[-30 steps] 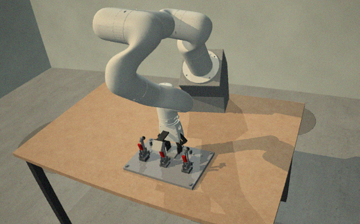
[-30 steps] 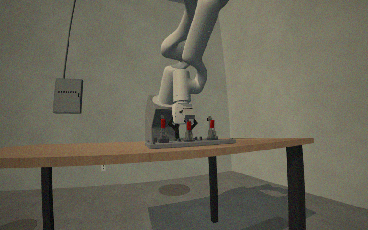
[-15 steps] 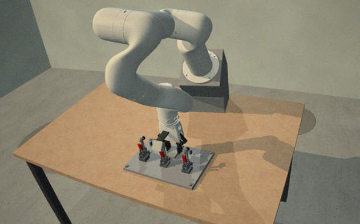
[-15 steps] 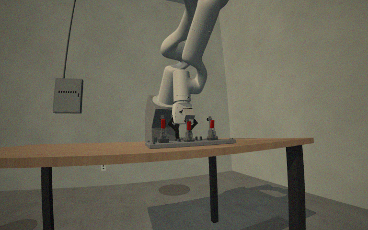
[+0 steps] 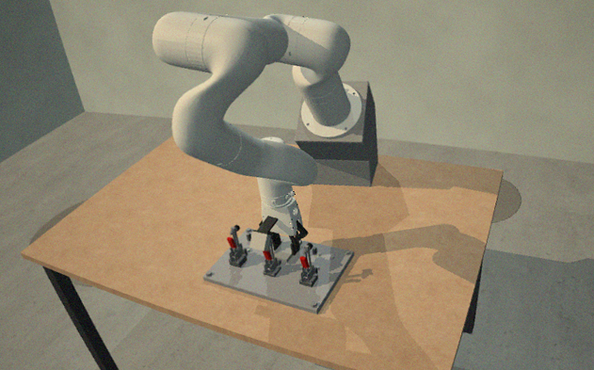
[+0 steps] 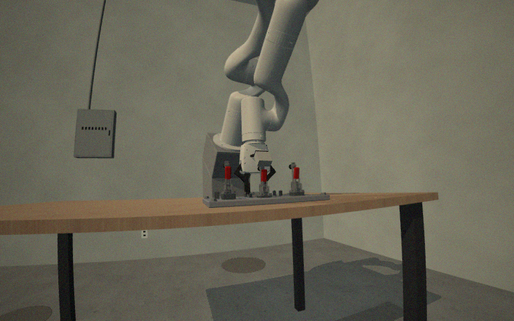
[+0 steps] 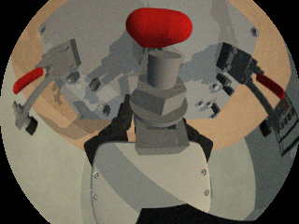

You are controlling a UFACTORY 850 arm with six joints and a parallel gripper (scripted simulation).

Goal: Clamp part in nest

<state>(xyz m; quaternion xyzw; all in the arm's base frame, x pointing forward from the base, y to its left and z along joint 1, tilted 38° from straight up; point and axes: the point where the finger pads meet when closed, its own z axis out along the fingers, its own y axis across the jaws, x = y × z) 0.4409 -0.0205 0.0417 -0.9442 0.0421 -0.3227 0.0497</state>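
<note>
The grey fixture plate (image 5: 280, 276) lies on the table and carries three clamps with red handles. My gripper (image 5: 284, 238) points straight down over the middle nest, just behind the middle clamp (image 5: 269, 261). It is low over the plate in the side view (image 6: 258, 181). The fingers are shut on the part, hidden behind the middle clamp's raised grey arm in the wrist view. The top and exterior views mostly hide the part. The middle clamp's red handle (image 7: 159, 28) stands upright right in front of the part.
The left clamp (image 5: 235, 251) and the right clamp (image 5: 307, 270) stand upright on either side, close to the fingers. Their handles show in the wrist view on the left (image 7: 28, 80) and right (image 7: 271, 84). The arm's grey pedestal (image 5: 343, 143) stands behind the plate.
</note>
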